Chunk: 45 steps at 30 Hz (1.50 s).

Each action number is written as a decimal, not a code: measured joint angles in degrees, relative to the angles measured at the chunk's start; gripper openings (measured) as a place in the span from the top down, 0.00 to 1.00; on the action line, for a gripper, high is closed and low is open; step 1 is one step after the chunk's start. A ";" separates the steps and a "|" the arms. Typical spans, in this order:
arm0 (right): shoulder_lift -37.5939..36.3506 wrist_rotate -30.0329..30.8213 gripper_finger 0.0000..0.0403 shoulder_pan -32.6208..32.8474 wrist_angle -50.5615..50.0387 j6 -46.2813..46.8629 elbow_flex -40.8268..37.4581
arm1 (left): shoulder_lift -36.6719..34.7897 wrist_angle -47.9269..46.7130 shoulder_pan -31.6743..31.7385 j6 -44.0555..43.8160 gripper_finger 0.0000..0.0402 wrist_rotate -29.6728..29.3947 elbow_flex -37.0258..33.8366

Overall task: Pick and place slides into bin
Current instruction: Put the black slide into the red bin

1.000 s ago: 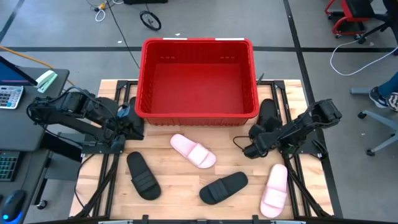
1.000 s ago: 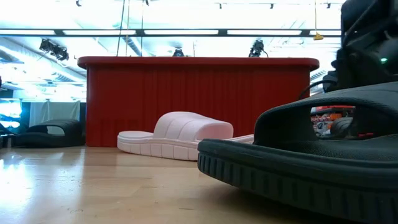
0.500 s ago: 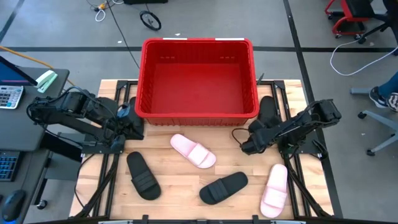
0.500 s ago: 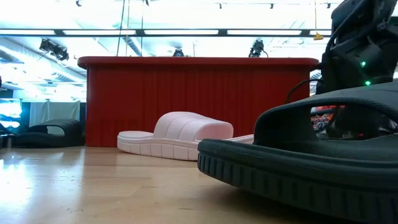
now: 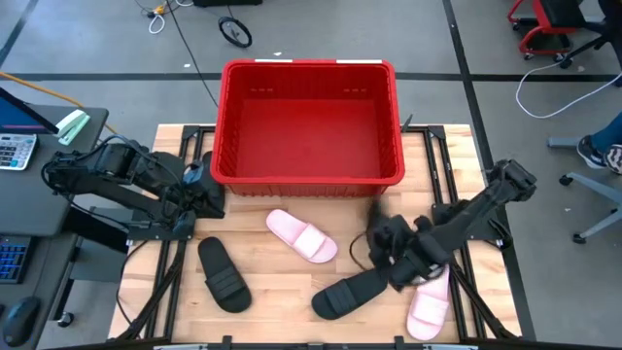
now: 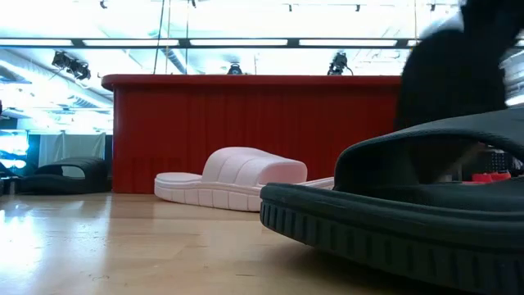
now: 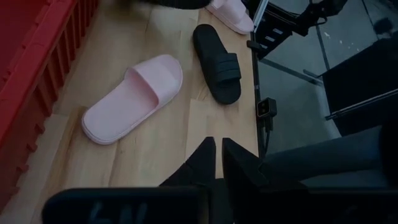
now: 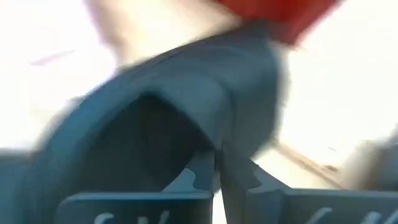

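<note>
The red bin point(image 5: 309, 122) stands at the table's far middle and also shows in the low view point(image 6: 262, 131). A pale pink slide point(image 5: 301, 235) lies in front of it, and another point(image 5: 428, 299) lies at the near right. One black slide point(image 5: 224, 275) lies at the near left and one point(image 5: 348, 294) at the near middle. My right gripper point(image 5: 394, 255), blurred and shut, is well above this middle black slide's right end, and the strap point(image 8: 186, 93) of another black slide, held in it, fills the right wrist view. My left gripper point(image 7: 214, 163) is shut and waits by the bin's left near corner. My right gripper is above the near-middle black slide's right end, coming slanting from the table's right and far side. The slide lies flat on the table.
The table's metal frame rails point(image 5: 457, 282) run along both sides under the arms. The foreground black slide point(image 6: 393, 221) blocks much of the low view. A desk with a keyboard and calculator point(image 5: 15, 151) stands left of the table. Bare wood lies between the slides.
My right gripper has swung fast from beside the bin's right near corner toward the table's near edge and left, rising over the near-middle black slide. The slides on the table have kept their places.
</note>
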 joint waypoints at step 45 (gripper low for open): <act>0.94 18.53 0.98 -60.96 29.69 -93.06 9.99 | 0.00 18.12 0.02 3.58 0.96 -9.09 0.00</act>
